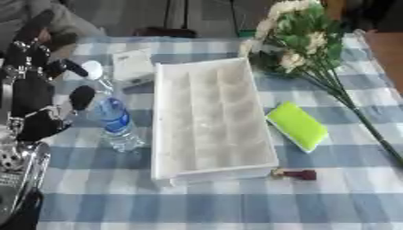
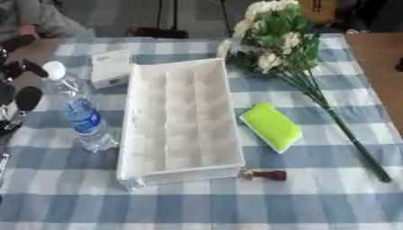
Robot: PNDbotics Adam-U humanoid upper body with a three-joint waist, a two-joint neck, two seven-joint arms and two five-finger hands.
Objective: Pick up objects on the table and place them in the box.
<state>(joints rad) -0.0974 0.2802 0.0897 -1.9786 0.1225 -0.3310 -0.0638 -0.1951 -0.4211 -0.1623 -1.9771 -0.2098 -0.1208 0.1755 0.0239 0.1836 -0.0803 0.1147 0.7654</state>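
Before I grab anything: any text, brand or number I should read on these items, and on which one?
Nothing can be read as words.
Water bottle: blue label, its print too blurred to read.
Small white box: faint dark marks on top, too small to read.
White tray, yellow-green sponge, small dark red object, flowers: no writing visible.
Left hand beside the bottle: no markings legible.

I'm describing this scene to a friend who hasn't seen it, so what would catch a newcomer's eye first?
The long white box lies open and empty in the middle of the blue checked tablecloth. To its right lies a bright lime-green sponge, with a bouquet of pale flowers stretching from the far right down along the table. At the left, the robot's black left hand hovers beside an upright water bottle.
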